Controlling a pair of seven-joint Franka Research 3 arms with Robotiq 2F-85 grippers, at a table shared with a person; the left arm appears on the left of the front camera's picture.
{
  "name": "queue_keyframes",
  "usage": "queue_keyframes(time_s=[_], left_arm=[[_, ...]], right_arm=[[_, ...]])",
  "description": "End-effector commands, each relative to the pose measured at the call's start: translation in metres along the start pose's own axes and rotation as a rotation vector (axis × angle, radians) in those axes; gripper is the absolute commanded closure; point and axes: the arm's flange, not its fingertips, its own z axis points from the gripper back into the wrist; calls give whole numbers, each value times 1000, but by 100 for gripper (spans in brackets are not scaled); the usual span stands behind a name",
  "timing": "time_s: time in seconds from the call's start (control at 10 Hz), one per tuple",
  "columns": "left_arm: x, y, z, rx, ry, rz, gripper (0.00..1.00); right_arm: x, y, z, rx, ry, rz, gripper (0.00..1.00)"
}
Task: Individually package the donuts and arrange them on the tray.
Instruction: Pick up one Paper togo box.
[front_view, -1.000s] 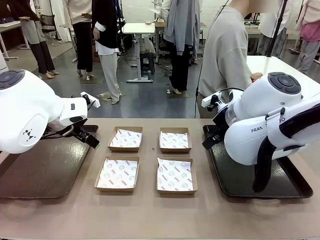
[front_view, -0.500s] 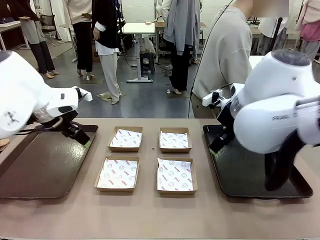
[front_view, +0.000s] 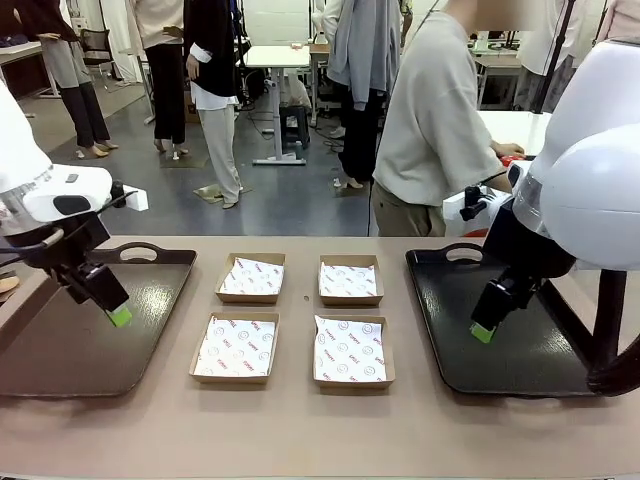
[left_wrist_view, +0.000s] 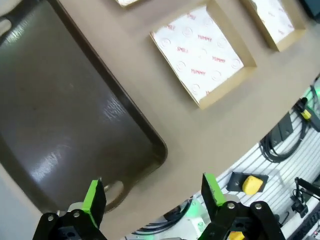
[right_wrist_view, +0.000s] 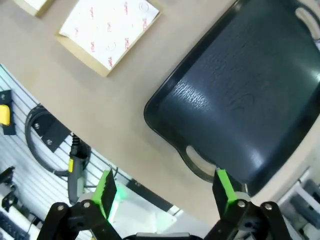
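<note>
The donuts are out of view. A brown tray (front_view: 140, 345) lies at the table's left and a black tray (front_view: 545, 365) at its right. My left gripper (front_view: 115, 312) hangs open over the brown tray (left_wrist_view: 75, 115), nothing between its green pads (left_wrist_view: 93, 199). My right gripper (front_view: 483, 330) hangs open over the black tray (right_wrist_view: 240, 100), its pads (right_wrist_view: 223, 189) also bare. Between the trays sit several shallow cardboard boxes lined with printed paper; the near-left box (front_view: 235, 348) (left_wrist_view: 202, 55) and the near-right box (front_view: 350, 351) (right_wrist_view: 107, 30) hold only paper.
A person (front_view: 435, 120) stands at the far side behind the black tray, turned away toward a white table. The far boxes (front_view: 251, 277) hold only paper too. Bare tabletop (front_view: 300, 430) runs along the near edge.
Both arms have swung upward and outward. The left gripper has moved from the brown tray's far edge down over its middle; the right gripper has come to hang over the black tray. The person shifted left.
</note>
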Motion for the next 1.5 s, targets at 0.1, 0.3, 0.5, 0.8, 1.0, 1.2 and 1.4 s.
queue_keyframes(time_s=[0.1, 0.3, 0.5, 0.8, 1.0, 1.2, 1.4], left_arm=[[0, 1, -9, -24, 21, 9, 0], [0, 1, -9, -24, 21, 9, 0], [-2, 11, 2, -226, -61, 77, 0], [-30, 61, 25, -871, -380, 253, 0], [-58, 101, 33, -1084, -522, 343, 0], [-92, 133, 34, -1172, -536, 385, 0], [-121, 158, 29, -1222, -523, 433, 0]], right_arm=[[13, -3, -7, -12, -45, 6, 0], [6, -1, -1, -9, -26, 2, 0], [-6, -33, -6, 432, -262, -195, 0], [-66, -99, -3, 1027, -650, -500, 0], [-111, -130, -11, 1220, -744, -583, 0], [-160, -152, -19, 1304, -722, -660, 0], [-194, -165, -23, 1309, -685, -682, 0]])
